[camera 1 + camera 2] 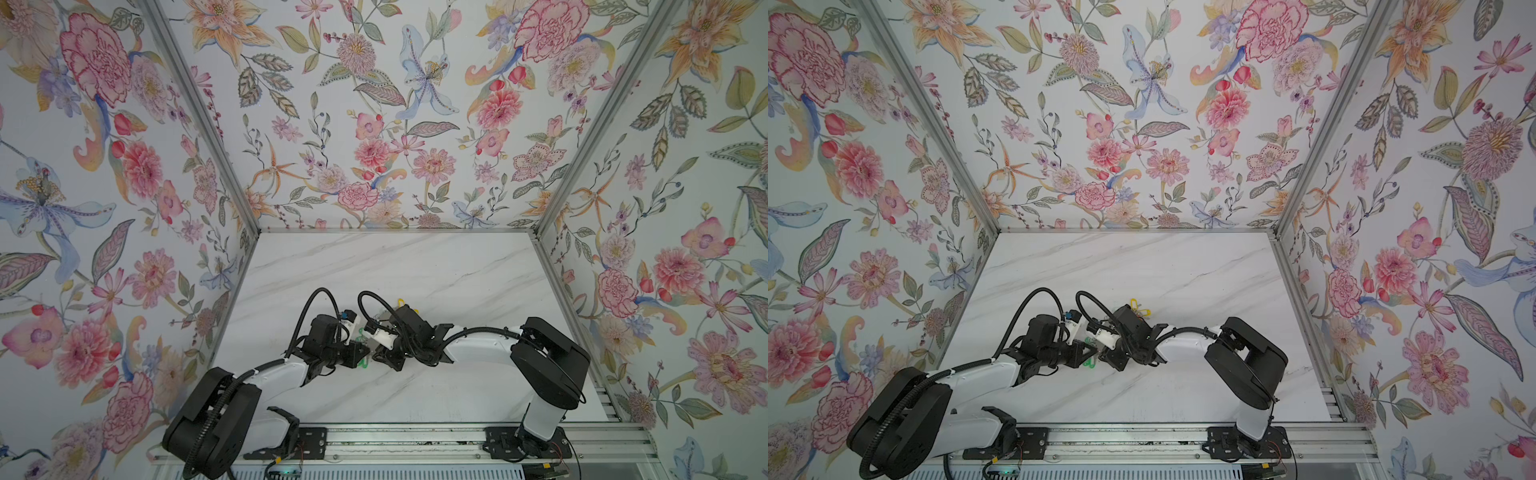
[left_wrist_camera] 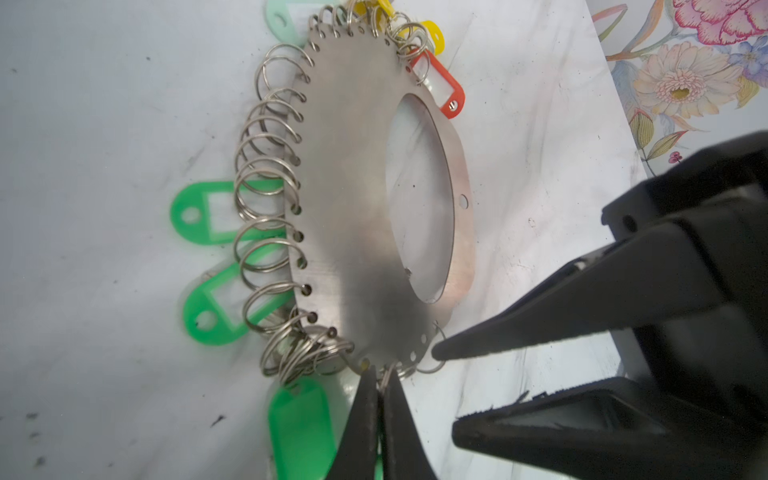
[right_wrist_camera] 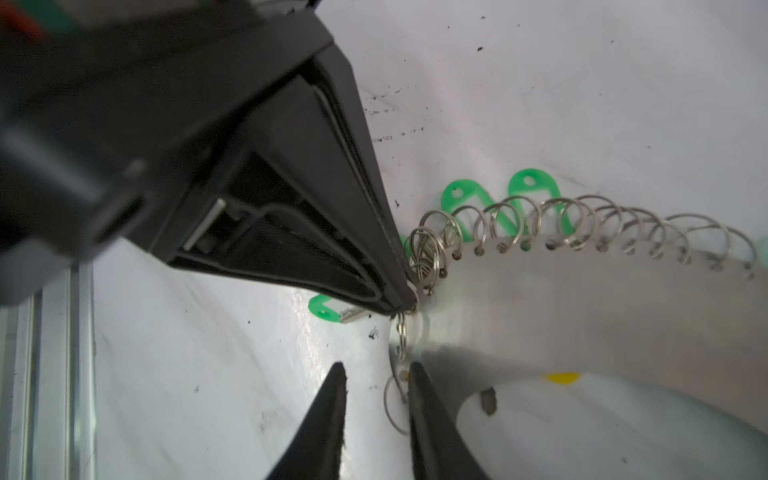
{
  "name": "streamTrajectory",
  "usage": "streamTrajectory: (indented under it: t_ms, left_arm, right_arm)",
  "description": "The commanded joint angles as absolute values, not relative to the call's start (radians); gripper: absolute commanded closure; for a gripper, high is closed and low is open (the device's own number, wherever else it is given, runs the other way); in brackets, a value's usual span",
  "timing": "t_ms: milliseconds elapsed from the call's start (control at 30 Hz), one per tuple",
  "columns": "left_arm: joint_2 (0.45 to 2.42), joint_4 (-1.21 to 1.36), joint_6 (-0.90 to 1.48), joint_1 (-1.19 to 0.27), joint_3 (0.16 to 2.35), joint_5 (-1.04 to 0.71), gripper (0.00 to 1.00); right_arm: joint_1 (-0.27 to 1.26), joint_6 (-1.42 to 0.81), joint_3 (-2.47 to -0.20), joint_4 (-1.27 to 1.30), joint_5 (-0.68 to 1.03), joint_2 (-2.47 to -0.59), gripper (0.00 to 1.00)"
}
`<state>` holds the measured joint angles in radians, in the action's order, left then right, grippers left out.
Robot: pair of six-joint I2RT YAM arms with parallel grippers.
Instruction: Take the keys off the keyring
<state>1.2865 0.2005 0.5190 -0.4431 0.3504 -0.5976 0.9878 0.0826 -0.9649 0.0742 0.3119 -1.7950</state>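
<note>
The left pincer [image 3: 409,299] is clamped on a wire ring [image 2: 385,376] at the keyring [image 2: 353,187] rim, while the right pincer [image 3: 377,368], narrowly parted, straddles the neighbouring ring [image 3: 397,399] just beside it.

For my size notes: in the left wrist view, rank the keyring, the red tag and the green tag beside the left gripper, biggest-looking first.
1. keyring.
2. green tag, though it is nearest the camera and cut off.
3. red tag, farther from the camera.
</note>
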Motion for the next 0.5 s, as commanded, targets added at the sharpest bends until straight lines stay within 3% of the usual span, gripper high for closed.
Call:
streamTrajectory:
  t_ms: [0, 467]
  left_arm:
    - [1.266, 0.179, 0.499, -0.428, 0.354, -0.603, 1.00]
    - [1.265, 0.179, 0.499, -0.422, 0.351, -0.606, 1.00]
  right_arm:
    - [0.993, 0.104, -1.004, 0.093, 0.346, -1.830, 0.75]
    - [0.974, 0.102, -1.015, 0.067, 0.352, -1.870, 0.79]
